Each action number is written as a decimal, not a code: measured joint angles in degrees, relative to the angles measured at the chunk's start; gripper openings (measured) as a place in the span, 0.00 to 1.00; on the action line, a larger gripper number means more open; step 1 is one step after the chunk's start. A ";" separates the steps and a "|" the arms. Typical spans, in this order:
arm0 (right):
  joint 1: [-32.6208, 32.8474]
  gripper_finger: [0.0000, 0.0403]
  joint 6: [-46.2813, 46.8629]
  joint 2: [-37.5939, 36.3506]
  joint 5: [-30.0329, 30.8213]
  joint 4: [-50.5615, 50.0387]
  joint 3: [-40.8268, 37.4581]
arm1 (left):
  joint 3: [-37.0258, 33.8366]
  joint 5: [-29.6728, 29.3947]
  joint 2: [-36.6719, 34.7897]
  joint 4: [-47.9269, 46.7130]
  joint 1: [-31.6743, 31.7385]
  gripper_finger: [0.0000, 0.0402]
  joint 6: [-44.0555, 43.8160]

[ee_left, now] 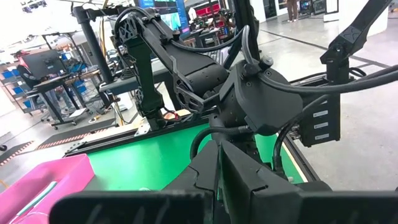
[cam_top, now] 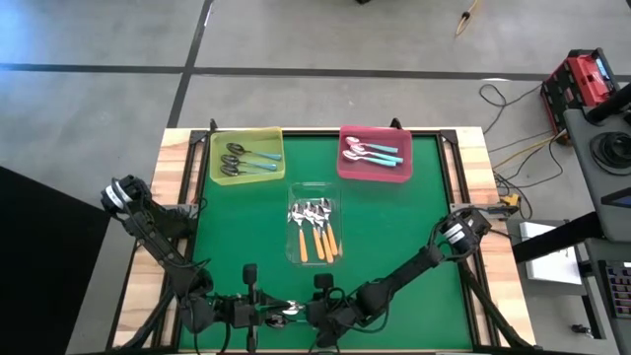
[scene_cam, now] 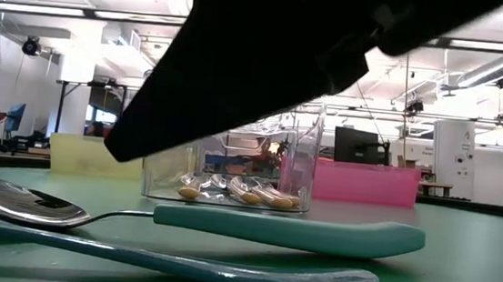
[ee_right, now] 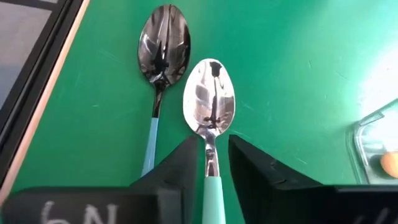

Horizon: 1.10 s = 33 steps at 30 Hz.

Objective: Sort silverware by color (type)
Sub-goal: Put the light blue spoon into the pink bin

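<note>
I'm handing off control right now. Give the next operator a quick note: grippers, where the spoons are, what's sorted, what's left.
Right gripper: at the table's near edge, fingers open, straddling the neck of a silver-bowled teal spoon; no grip evident.
Left gripper: shut, beside it at the near edge, holding nothing visible.
A dark-bowled blue spoon lies next to the teal one, on the mat.
Done: dark-bowled blue spoons in the yellow tray; silver-bowled teal spoons in the pink tray.
Left: the two loose spoons, likely one to each tray. Orange-handled spoons sit together in the clear tray.
</note>
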 joint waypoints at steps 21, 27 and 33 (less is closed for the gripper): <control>-0.15 0.29 -0.69 3.58 0.70 0.69 -0.06 | 0.00 0.02 -0.02 -0.01 0.00 0.00 -0.01; -0.33 0.28 -0.35 4.40 0.64 0.81 0.01 | 0.00 0.11 -0.02 -0.02 0.00 0.00 0.00; -0.48 0.16 -0.31 4.50 0.00 0.72 0.01 | 0.00 0.11 -0.04 -0.04 0.00 0.00 0.00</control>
